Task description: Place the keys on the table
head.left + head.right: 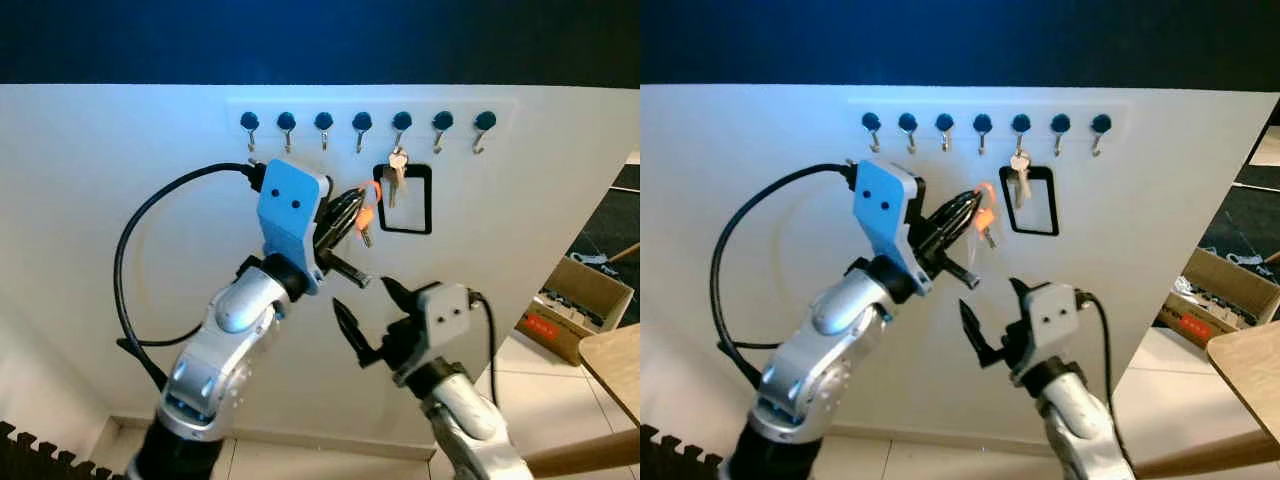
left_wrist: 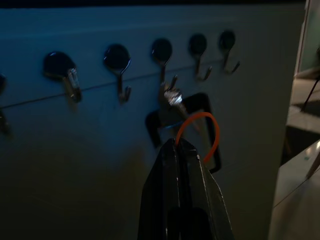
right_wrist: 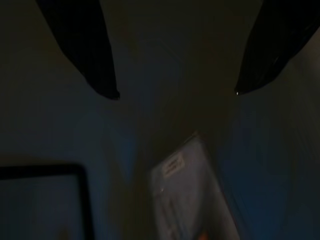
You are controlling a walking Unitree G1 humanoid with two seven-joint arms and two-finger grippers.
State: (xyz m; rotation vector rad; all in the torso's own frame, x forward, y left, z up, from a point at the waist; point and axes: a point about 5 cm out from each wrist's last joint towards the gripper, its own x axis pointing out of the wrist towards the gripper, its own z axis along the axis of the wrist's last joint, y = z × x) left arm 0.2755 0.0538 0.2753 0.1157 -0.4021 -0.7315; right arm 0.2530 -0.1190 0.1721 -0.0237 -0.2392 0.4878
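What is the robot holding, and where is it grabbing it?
The left gripper pinches the keys by their orange ring. The right gripper holds nothing.

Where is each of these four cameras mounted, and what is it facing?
Left eye, head: faces the white wall's hook rail; both arms show.
Right eye, head: same scene, slightly shifted; right gripper open.
Left wrist: looks along the left gripper, shut on the orange ring of the keys.
Right wrist: dark; its spread fingers.
Shared: hooks, keys.
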